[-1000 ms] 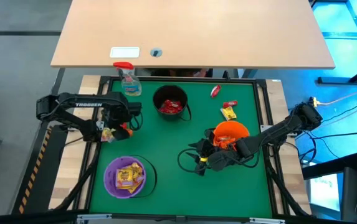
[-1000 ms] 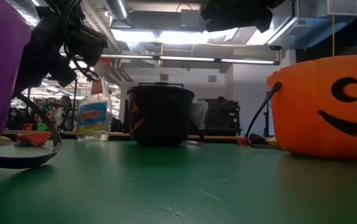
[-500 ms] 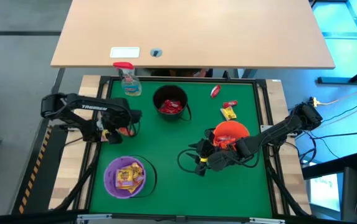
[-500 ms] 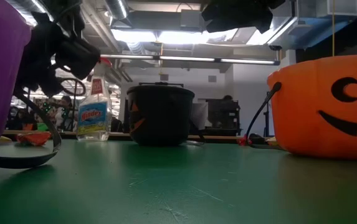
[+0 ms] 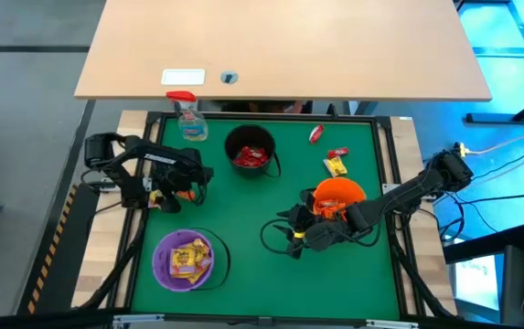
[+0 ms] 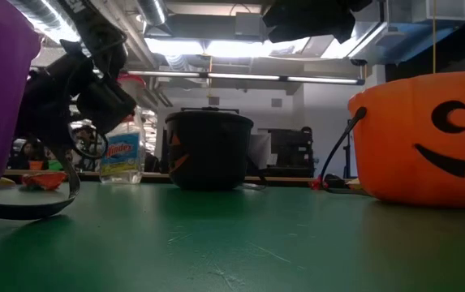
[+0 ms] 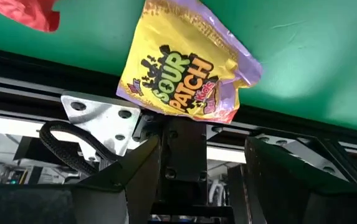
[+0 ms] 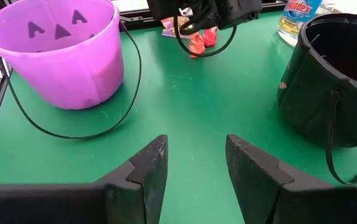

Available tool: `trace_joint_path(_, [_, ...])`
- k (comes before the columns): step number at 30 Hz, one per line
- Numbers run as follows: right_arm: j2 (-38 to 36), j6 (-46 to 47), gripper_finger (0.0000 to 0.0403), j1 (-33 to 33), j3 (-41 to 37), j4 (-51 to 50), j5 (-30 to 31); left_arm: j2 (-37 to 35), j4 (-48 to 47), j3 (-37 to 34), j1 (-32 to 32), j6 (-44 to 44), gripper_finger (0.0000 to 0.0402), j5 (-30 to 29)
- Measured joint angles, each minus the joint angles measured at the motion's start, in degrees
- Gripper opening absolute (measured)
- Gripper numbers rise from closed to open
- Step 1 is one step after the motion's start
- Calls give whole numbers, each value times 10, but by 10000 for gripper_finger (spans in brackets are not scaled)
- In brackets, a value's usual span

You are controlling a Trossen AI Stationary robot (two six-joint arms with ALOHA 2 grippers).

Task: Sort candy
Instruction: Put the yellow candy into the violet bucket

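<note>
The left gripper (image 5: 172,191) hangs over the table's left edge, between the spray bottle (image 5: 188,119) at the far edge and the purple bucket (image 5: 187,259) near the front-left corner; its fingers (image 7: 134,174) stand apart, bracketing nothing, with a yellow Sour Patch packet (image 7: 181,71) lying flat on the green mat (image 5: 243,210) just ahead of them and a red packet (image 7: 28,12) beside it. The yellow packet's long axis runs at a slant to the mat's left border, one short end hanging over the black rail there and the other pointing into the mat. That overhang looks to me like the main risk: a closing finger that catches the rail or only the thin crimped edge could flick the packet off the mat, or drag the red one along into the wrong bucket. The right gripper (image 8: 194,168), also parted and empty, waits high over the middle of the mat, just left of the orange bucket (image 5: 337,196). More candy sits in the black bucket (image 5: 251,151) and the purple one, and three loose pieces (image 5: 333,157) lie toward the far-right corner.
</note>
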Motion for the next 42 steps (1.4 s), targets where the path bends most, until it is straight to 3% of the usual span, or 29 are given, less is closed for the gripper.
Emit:
trace_joint_path(5, [0,0,159,0,0,0,0,1,10,2,6,-29,221,-17])
trace_joint_path(12, [0,-2,159,0,0,0,6,-58,3,22,11,-139,221,7])
trace_joint_path(22, [0,-2,159,0,0,1,7,-135,-17,23,-91,-168,221,15])
trace_joint_path(26, [0,-2,159,0,0,1,7,-121,-16,9,-116,-159,221,39])
trace_joint_path(34, [0,1,159,0,0,5,6,-67,5,9,-120,-133,221,30])
trace_joint_path(42, [0,2,159,0,0,6,0,-6,6,9,-102,-42,221,20])
